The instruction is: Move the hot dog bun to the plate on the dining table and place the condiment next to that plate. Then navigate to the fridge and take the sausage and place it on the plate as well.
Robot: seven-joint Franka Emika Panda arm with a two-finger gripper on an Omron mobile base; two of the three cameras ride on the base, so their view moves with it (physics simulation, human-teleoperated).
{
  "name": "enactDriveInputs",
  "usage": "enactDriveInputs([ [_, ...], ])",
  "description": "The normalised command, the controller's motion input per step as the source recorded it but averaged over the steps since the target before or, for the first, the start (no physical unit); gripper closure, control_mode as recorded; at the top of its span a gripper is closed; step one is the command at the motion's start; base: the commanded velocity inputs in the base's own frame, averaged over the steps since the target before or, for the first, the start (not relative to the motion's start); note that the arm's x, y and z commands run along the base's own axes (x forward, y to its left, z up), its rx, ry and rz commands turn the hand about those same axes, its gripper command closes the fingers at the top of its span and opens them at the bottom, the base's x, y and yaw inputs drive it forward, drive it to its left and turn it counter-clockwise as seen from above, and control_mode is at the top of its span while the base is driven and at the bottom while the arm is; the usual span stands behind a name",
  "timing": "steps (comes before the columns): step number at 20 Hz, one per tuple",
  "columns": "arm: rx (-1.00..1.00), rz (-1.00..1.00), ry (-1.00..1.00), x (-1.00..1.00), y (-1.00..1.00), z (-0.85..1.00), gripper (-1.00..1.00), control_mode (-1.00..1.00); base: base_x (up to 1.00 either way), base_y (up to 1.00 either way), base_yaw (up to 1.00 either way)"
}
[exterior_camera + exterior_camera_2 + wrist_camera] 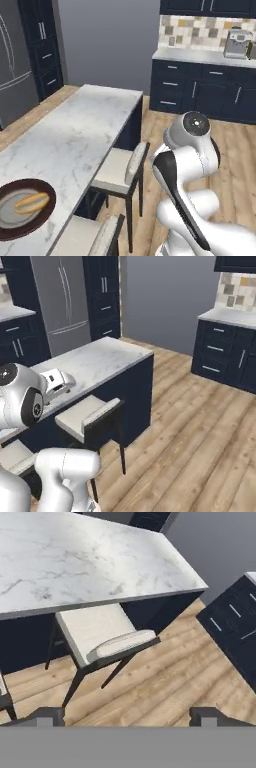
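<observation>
The hot dog bun (32, 202) lies on the brown-rimmed plate (31, 183), which sits at the near left end of the dining table (85, 130). My gripper (129, 716) is open and holds nothing. Its two fingertips (47, 715) stand far apart and look down at the wooden floor beside the table (85, 557). The white arm (190, 165) is folded up to the right of the table. The grey fridge (60, 301) stands closed beyond the table's far end, and also at the left edge (12, 75). The condiment and the sausage are out of view.
Cream-seated chairs (120, 170) (100, 634) are tucked along the table's right side, close to the arm. Navy cabinets (225, 356) and a counter with a coffee machine (237, 44) line the far right wall. Wooden floor (190, 431) lies open between table and cabinets.
</observation>
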Motion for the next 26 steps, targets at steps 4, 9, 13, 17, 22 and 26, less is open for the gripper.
enactDriveInputs([
  [4,0.00,0.00,0.00,0.00,0.00,0.00,-1.00,1.00,0.03,-0.18,-0.71],
  [9,0.00,0.00,0.00,0.00,0.00,0.00,-1.00,1.00,0.14,-0.27,-0.76],
  [13,0.00,0.00,0.00,0.00,0.00,0.00,-1.00,1.00,0.11,-0.10,-0.77],
  [17,0.00,0.00,0.00,0.00,0.00,0.00,-1.00,1.00,0.25,0.00,-0.71],
  [22,0.00,0.00,0.00,0.00,0.00,0.00,-1.00,1.00,0.55,0.02,-0.56],
  [26,0.00,0.00,0.00,0.00,0.00,0.00,-1.00,1.00,0.60,0.11,-0.54],
])
